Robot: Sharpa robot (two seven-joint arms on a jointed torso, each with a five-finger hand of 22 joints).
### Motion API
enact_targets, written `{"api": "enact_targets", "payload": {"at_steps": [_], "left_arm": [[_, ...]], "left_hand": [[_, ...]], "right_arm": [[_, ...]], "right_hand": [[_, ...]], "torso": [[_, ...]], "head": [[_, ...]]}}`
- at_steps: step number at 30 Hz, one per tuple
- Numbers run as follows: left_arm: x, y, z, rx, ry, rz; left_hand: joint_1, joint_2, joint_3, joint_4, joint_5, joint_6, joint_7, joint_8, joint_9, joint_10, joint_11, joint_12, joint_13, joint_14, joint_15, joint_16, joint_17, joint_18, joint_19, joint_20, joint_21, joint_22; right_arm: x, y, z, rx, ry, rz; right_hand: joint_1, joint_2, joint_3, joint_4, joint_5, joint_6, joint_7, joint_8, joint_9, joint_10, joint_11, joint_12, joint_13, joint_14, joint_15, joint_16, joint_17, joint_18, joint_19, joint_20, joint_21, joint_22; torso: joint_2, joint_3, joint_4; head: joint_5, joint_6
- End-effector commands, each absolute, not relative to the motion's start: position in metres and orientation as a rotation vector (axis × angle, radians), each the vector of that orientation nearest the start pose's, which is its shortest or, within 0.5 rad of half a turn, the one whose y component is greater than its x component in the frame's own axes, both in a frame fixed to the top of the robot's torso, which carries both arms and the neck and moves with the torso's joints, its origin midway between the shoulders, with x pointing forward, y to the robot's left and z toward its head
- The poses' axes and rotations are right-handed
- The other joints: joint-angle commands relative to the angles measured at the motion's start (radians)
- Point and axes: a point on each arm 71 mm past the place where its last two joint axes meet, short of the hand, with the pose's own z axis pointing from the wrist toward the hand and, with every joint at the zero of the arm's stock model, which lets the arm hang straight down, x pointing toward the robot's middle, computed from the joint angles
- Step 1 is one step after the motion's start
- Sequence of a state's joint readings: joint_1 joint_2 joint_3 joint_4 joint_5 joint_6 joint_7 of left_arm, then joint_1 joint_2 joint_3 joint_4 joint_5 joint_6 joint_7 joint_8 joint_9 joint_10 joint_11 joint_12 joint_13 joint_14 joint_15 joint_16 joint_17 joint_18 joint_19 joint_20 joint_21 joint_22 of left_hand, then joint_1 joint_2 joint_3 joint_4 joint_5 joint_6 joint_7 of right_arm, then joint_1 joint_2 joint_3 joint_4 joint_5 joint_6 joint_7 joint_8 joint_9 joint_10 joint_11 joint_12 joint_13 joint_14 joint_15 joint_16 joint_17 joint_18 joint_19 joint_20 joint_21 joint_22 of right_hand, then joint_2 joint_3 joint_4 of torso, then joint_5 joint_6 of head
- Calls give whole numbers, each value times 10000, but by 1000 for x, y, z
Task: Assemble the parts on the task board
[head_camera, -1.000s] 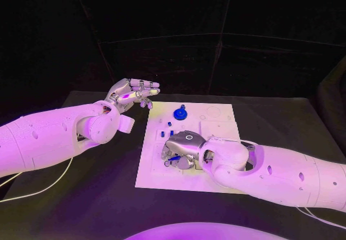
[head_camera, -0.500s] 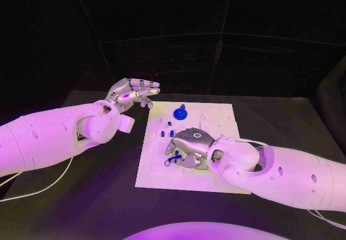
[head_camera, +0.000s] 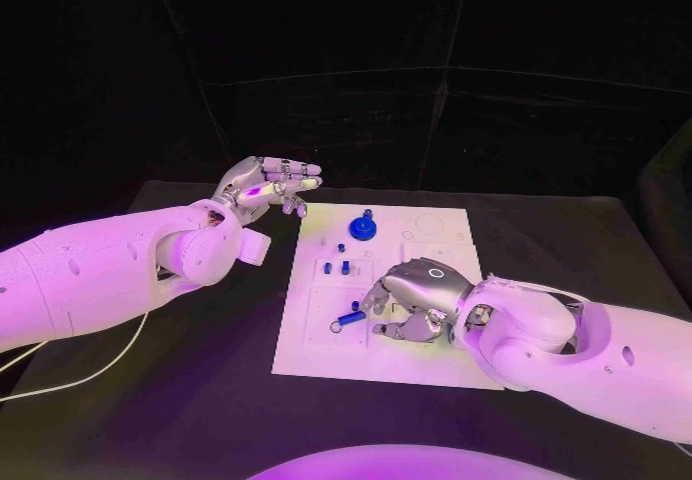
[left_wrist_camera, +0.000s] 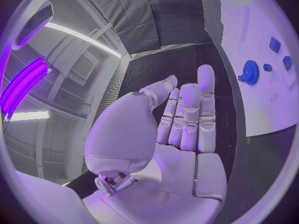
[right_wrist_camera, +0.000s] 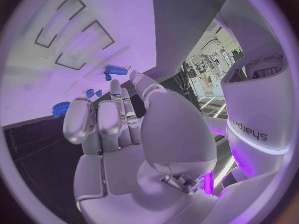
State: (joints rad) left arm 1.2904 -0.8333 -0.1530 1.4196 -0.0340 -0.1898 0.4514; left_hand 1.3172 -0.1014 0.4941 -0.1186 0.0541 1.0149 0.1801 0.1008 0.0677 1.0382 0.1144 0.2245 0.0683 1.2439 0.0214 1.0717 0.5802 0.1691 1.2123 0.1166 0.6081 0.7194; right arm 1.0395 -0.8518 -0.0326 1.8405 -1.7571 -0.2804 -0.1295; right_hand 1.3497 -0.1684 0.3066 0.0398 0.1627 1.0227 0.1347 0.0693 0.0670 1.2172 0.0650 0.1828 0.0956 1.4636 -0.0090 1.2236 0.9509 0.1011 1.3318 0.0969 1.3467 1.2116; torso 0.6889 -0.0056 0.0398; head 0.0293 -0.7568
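Small blue cylindrical part [head_camera: 351,318] flat on white task board [head_camera: 325,355]

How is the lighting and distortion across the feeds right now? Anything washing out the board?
Head view: purple light tints the arms and the task board; the backdrop is black, the blue cylinder stays readable. Left wrist view: fisheye bends the board edge; bright ceiling strips glare beside the left robot hand. Right wrist view: board looks pale and washed, the right robot hand covers the middle.
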Motion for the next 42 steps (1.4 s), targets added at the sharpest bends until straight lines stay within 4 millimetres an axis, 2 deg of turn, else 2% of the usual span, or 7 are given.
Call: {"api": "enact_targets", "payload": {"at_steps": [1,7,11,14,21,30,42], "left_arm": [[508,230,-174,-9758,14498,-15749],[508,230,-174,-9766,14515,-15746],[508,230,-174,-9764,14529,-15761],[507,229,-174,-9763,14536,-15769],[507,229,-174,-9761,14549,-15783],[507,229,-174,-9760,14555,-15788],[507,228,-174,-9760,14577,-15802]], "left_hand": [[-12,66,-3,-18,7,30,34,15,-10,-4,5,64,-17,-99,0,-42,-10,136,-80,-2,-30,-9],[-9,65,-2,-23,6,25,35,13,-11,-8,5,66,-17,-103,1,-45,-20,137,-82,-1,-31,-10],[-6,64,-1,-27,6,21,35,11,-12,-11,6,69,-18,-107,1,-48,-29,137,-83,-1,-32,-11],[-6,64,-1,-27,6,21,35,11,-12,-11,6,69,-18,-107,1,-48,-29,137,-83,-1,-32,-11],[-8,64,-1,-27,5,21,35,11,-11,-13,7,71,-18,-108,1,-48,-30,137,-84,-1,-33,-12],[-8,64,-1,-27,5,21,35,11,-11,-13,7,71,-18,-108,1,-48,-30,137,-84,-1,-33,-12],[-8,64,-1,-27,5,21,35,11,-11,-13,7,71,-18,-108,1,-48,-30,137,-84,-1,-33,-12]], "right_arm": [[379,-116,-210,-4768,16225,7906],[385,-119,-216,-4631,16777,7039],[388,-114,-219,-4597,16999,6803],[389,-108,-220,-4597,17048,6781],[391,-94,-223,-4841,17125,6857],[390,-79,-224,-5312,17164,7226],[394,-70,-229,-5615,17404,6984]], "right_hand": [[-73,-8,-207,8,-48,-78,-59,-53,-4,537,-139,513,263,201,-149,191,271,-211,192,-70,151,220],[-75,8,-867,128,-83,-87,-164,-16,17,1246,-344,2391,1589,348,-329,738,1074,-359,602,-263,572,849],[209,352,-1684,437,29,-210,-62,-27,12,-138,-322,6098,5116,396,-232,1265,1806,-464,845,-182,891,1327],[297,604,-1758,561,31,-149,-38,-13,15,87,-228,7559,6746,412,-248,1396,2008,-483,909,-171,973,1456],[817,1069,-1344,391,-163,131,-214,22,20,751,-380,9380,8907,447,-337,1559,2279,-510,997,-255,1075,1619],[740,1074,-1208,382,-225,273,-313,-20,4,1064,-472,10283,10007,464,-413,1653,2436,-532,1046,-327,1135,1718],[647,975,-1232,386,-249,93,-275,-86,-27,1021,-437,10374,10136,466,-399,1679,2476,-537,1048,-332,1146,1737]], "torso": [[8,-5,31],[7,-16,21],[12,-15,12],[15,-8,12],[5,-12,29],[8,-7,7],[4,-8,16]], "head": [[-7,13],[17,7],[28,-12],[41,-17],[34,-50],[57,-81],[57,-155]]}}
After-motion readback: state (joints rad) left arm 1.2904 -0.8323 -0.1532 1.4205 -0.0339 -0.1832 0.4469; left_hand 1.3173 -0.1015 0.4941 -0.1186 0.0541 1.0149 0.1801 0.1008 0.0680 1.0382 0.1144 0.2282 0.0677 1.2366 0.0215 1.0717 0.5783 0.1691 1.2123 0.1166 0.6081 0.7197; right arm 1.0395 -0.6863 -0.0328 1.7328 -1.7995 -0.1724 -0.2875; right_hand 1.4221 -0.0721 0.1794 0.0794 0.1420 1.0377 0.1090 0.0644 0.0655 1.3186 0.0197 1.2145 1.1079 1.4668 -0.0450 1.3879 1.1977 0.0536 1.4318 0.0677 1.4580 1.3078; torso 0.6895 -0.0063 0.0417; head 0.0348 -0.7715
